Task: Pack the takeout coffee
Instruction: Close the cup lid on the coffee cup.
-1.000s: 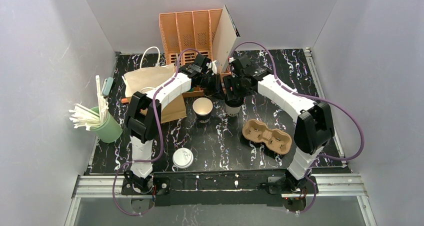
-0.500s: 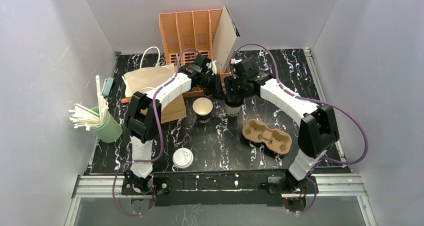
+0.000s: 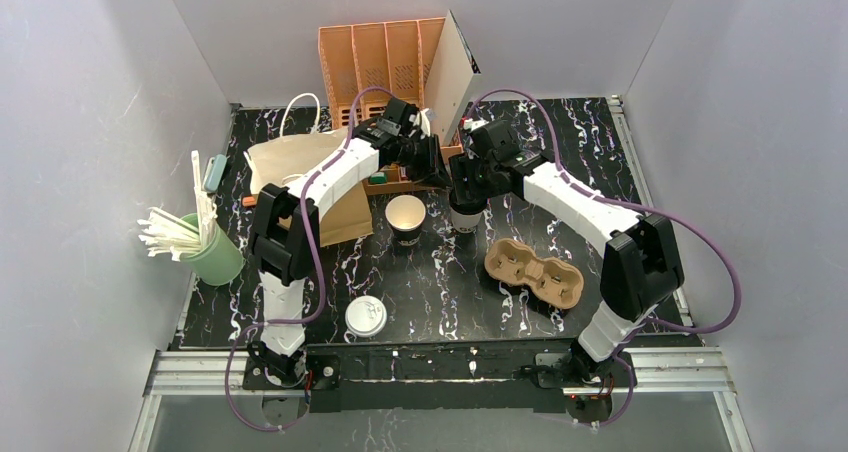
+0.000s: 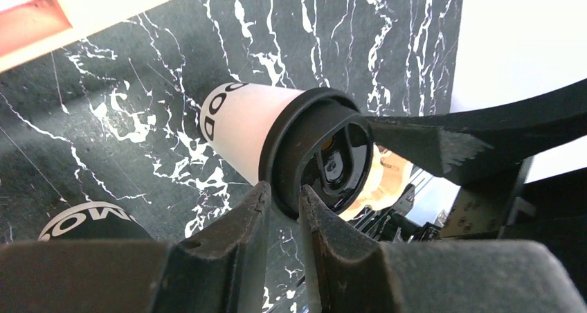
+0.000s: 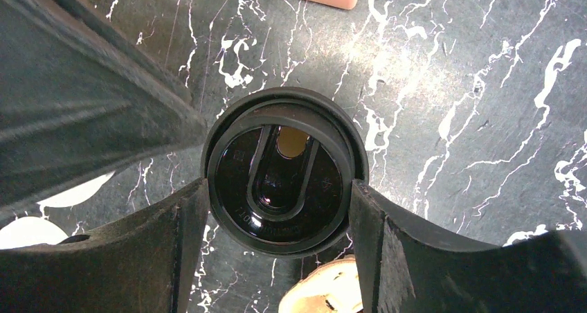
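Observation:
The takeout coffee, a white paper cup (image 3: 466, 218) with its black lid (image 5: 284, 171) on top, stands upright on the black marble table behind the middle. In the left wrist view the cup (image 4: 242, 122) and lid (image 4: 322, 154) show side on. My left gripper (image 4: 284, 197) is nearly closed, its two fingertips beside the lid's near rim; from above it (image 3: 440, 177) sits just left of the cup. My right gripper (image 5: 278, 185) is over the cup from the right (image 3: 468, 194), one finger touching each side at the lid's edge.
An open black cup (image 3: 405, 219) stands just left of the coffee. A cardboard cup carrier (image 3: 534, 270) lies to the front right. A brown paper bag (image 3: 300, 172), orange file rack (image 3: 385, 62), flat white lid (image 3: 365, 315) and green cup of straws (image 3: 205, 247) surround them.
The left arm's wrist has shifted a little back and left, and the right arm's elbow has shifted slightly. Both grippers stay at the cup, which has not moved.

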